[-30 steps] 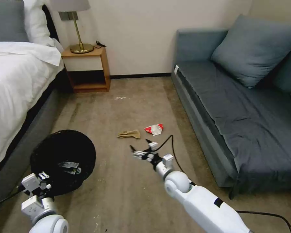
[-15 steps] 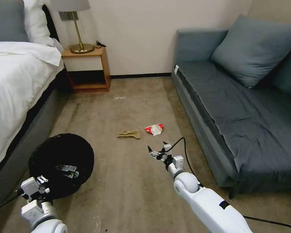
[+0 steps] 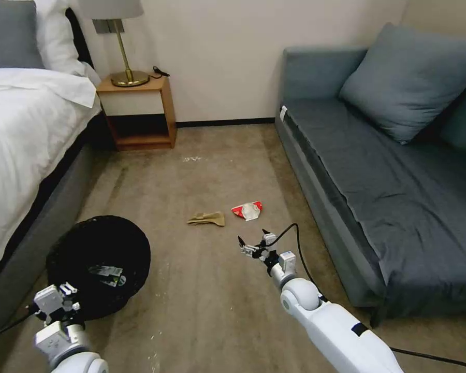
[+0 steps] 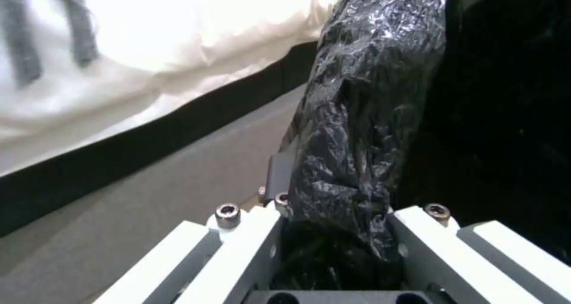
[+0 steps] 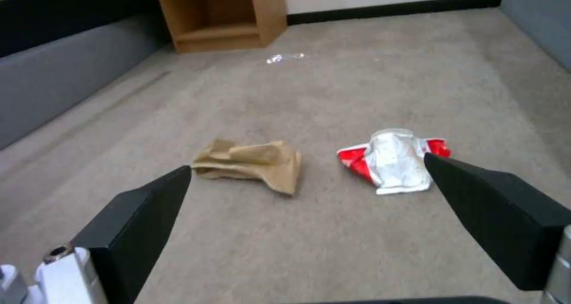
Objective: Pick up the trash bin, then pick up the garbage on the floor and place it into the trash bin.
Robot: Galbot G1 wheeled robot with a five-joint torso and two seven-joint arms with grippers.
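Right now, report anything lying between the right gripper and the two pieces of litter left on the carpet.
Nothing visible. The open right gripper faces the tan paper and red-and-white wrapper across bare carpet.

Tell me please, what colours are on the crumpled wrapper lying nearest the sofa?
The crumpled wrapper is red and white, clearest in the right wrist view.

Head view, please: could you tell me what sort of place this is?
Probably a bedroom or hotel room: a bed with white bedding, a wooden nightstand with a brass lamp, and a grey-blue sofa on carpet.
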